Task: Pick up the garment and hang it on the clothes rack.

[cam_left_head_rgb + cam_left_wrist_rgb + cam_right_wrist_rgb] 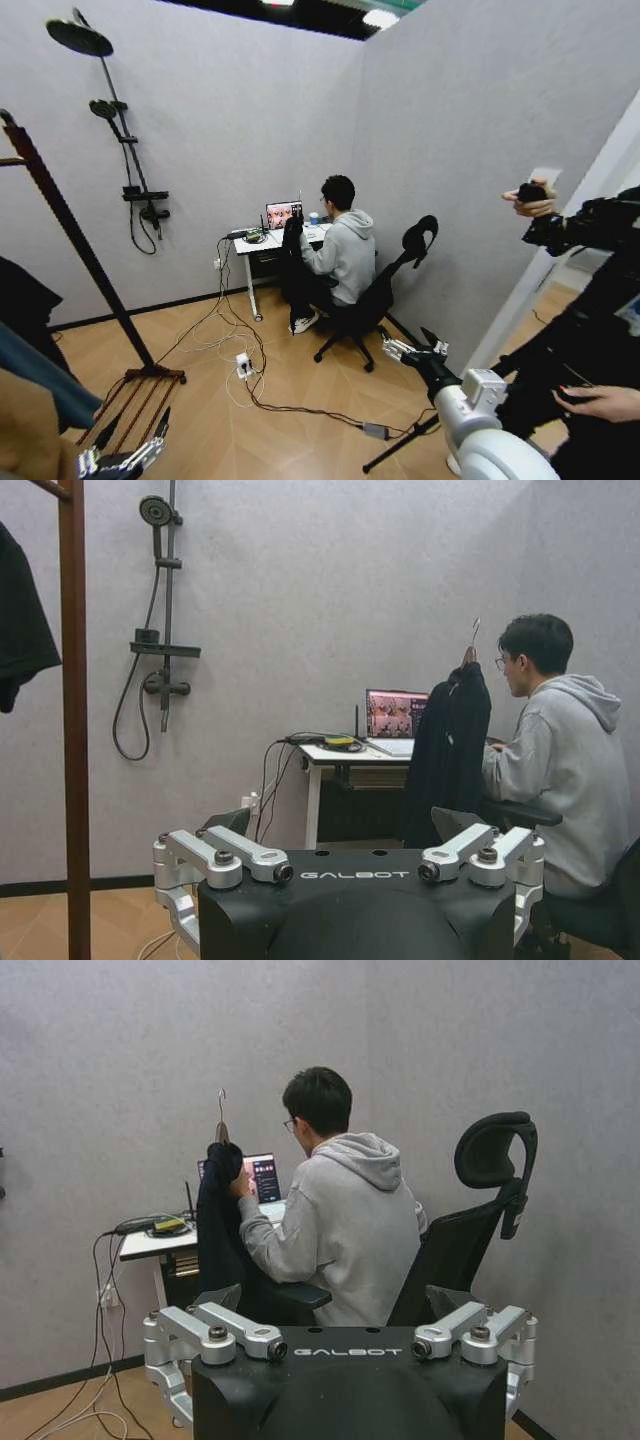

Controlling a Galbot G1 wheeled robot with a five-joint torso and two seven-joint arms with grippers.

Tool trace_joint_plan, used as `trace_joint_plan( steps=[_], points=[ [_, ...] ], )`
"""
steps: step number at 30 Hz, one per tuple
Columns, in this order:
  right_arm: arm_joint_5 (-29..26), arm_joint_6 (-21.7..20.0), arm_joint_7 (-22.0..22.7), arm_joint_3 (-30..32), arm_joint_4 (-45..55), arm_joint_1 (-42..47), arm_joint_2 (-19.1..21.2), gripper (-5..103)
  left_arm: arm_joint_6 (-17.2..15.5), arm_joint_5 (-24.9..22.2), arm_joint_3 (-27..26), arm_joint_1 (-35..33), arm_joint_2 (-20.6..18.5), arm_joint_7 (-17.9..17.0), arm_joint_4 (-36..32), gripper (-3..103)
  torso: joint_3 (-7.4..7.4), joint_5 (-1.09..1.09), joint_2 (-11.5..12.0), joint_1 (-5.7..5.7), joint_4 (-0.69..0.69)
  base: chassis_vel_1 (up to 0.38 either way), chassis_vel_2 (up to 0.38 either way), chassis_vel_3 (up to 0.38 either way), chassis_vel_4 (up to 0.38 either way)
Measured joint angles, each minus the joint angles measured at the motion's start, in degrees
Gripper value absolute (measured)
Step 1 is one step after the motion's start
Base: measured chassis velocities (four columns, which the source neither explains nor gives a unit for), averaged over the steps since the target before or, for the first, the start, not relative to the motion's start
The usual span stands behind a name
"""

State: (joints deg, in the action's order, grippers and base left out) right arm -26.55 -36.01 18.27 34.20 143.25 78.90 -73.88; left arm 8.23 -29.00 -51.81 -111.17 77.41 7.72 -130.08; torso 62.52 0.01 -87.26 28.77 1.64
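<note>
The garment (292, 236), a black top on a hanger with a metal hook, is held up by a seated person at the far desk; it also shows in the left wrist view (450, 750) and the right wrist view (218, 1235). The clothes rack (78, 245) stands at the left, its dark reddish post (72, 730) close to my left arm, with dark, blue and tan clothes on it at the frame edge. My left gripper (122, 458) is held level, well above the rack's base, open and empty (340, 825). My right gripper (413, 350) hangs open and empty (335, 1300), aimed at the person and well short of the garment.
A black shower-head stand (125, 150) is on the back wall. The desk (262, 243) with a laptop, the office chair (385, 290), floor cables and a power strip (243, 366) lie ahead. A person with a camera (585, 300) and a tripod leg stand at the right.
</note>
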Motion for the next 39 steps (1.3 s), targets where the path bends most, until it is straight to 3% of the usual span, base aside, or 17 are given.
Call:
trace_joint_plan(
  steps=[39],
  points=[
    [0.4,0.08,-0.76,-1.46,0.0,-1.23,0.47,100,0.0,0.0,0.0,0.0,0.0,-0.02,0.0,100,0.0,-0.01,0.0,0.0,0.02,0.152,-0.1,-0.108,0.153]
  ],
)
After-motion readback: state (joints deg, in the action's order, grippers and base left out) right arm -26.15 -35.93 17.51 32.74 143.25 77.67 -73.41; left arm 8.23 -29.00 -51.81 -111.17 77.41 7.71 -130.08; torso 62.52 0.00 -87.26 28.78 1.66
